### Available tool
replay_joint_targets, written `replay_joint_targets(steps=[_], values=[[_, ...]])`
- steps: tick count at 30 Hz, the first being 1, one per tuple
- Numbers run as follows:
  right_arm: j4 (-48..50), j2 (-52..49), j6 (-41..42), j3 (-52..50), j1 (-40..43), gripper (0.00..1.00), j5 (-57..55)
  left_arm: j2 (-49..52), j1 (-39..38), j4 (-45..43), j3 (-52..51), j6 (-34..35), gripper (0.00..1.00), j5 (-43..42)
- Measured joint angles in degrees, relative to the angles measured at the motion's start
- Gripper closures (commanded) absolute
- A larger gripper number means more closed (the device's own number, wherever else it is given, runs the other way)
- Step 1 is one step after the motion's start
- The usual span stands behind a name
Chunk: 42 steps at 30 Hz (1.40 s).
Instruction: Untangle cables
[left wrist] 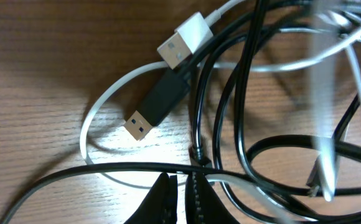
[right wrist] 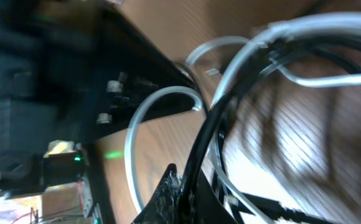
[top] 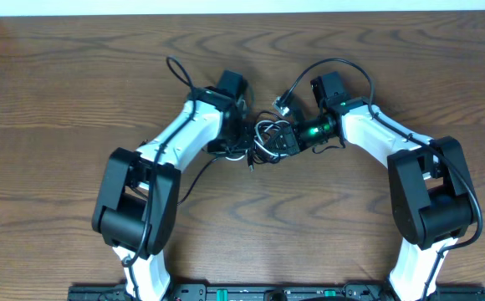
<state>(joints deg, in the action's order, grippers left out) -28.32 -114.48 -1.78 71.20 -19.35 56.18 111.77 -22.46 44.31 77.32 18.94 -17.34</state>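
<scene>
the cables (top: pixel 263 138) lie knotted mid-table, between the two arms. the right gripper (right wrist: pixel 177 193) is clamped on a black cord (right wrist: pixel 205 137) that rises from its tips. the left gripper (left wrist: pixel 180 193) is closed too, seemingly pinching another black cord across its tips. best to draw the grippers apart slowly and low, easing off if a loop tightens (the white cord (left wrist: pixel 99 118) threads through). the cords are thin, glossy, round and springy. a flat-ended usb plug (left wrist: pixel 159 106) could snag. the table (top: pixel 75 75) is matte, grained wood.
</scene>
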Motion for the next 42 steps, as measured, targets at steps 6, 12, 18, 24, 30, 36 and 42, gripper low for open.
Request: replay_joint_targets(steps=[6, 12, 18, 24, 30, 36, 42], values=[[3.17, 0.00, -0.35, 0.02, 0.00, 0.74, 1.90, 0.00, 3.48, 0.44, 0.00, -2.62, 0.89, -3.56], [4.96, 0.00, -0.33, 0.02, 0.00, 0.70, -0.59, 0.00, 4.28, 0.44, 0.00, -2.99, 0.89, -4.26], [7.23, 0.00, 0.68, 0.02, 1.09, 0.63, -0.92, 0.00, 4.28, 0.83, 0.00, -3.63, 0.69, -4.85], [8.04, 0.00, 1.66, 0.02, 5.18, 0.60, 0.37, 0.00, 4.28, 3.41, 0.00, -5.79, 0.69, -4.90], [4.76, 0.00, 6.01, 0.11, 8.72, 0.60, -7.28, -0.02, 4.02, 5.38, 0.00, -9.75, 0.64, -8.17], [-0.61, 0.00, 9.38, 0.15, 9.27, 0.55, -21.18, -3.13, 1.14, 5.29, 0.00, -12.74, 0.58, -9.79], [-1.27, 0.00, 10.32, 0.15, 9.27, 0.53, -28.41, -5.55, -3.48, 5.16, 0.00, -14.08, 0.58, -10.32]])
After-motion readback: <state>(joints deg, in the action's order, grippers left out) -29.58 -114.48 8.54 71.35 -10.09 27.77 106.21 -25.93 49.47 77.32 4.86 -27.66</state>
